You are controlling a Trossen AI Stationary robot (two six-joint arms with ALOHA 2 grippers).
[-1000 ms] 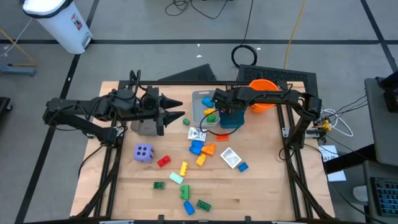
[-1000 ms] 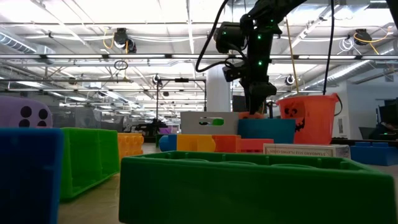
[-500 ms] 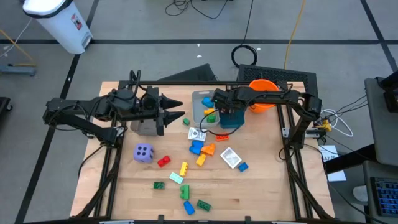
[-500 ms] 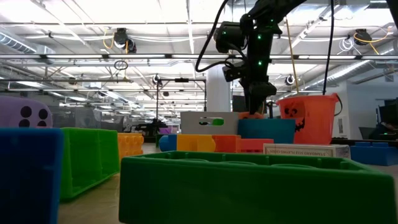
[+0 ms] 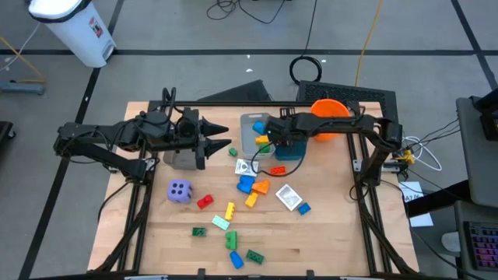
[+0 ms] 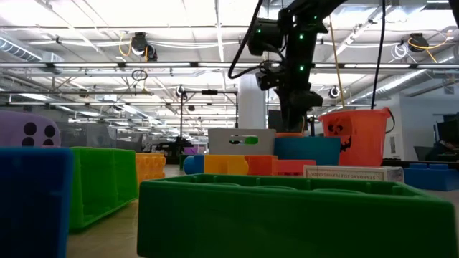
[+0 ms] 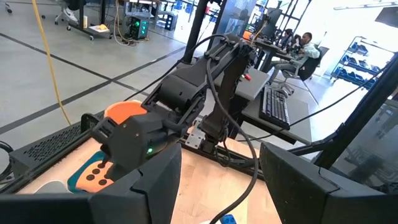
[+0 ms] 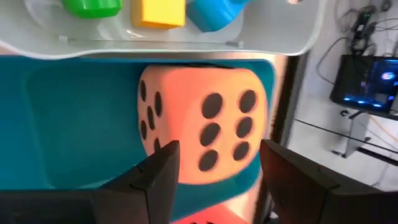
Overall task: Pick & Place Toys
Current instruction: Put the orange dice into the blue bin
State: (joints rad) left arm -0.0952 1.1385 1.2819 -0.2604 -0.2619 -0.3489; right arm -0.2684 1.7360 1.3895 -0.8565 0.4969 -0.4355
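Observation:
An orange black-dotted die lies in the teal bin. My right gripper hangs open just above the die, slanting down, one finger at each side of it and apart from it. In the high view this gripper sits where the teal bin meets the grey bin. The grey bin holds green, yellow and blue bricks. A purple die, bricks and white packets lie loose on the table. My left gripper waits open, high over the table's left half.
An orange bucket stands at the far right behind the bins. A second grey bin sits under my left arm. Loose bricks spread toward the near edge. In the low view, large green and blue bricks fill the foreground.
My right gripper has turned and shifted only slightly, still over the teal bin's edge, and stays open. The orange die stays in the teal bin.

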